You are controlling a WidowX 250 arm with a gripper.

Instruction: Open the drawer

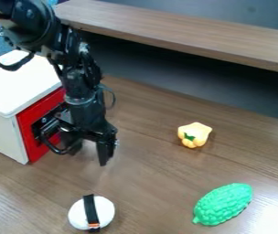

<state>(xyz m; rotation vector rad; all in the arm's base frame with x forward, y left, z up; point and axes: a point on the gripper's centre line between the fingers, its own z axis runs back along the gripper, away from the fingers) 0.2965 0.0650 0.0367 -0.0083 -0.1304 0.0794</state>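
Drawer (28, 126), red-fronted, looks shut in the white cabinet (0, 136) at the left. I have the gripper (91, 156) beside the black handle (48, 143), its fingers spread, one close to the bar, placed, I judge, to hook and pull outward; whether they touch, I can't tell.

Likely a robotics lab, a black robot arm (80, 77) over a wood-grain table (147, 183), toy vegetables (224, 204)
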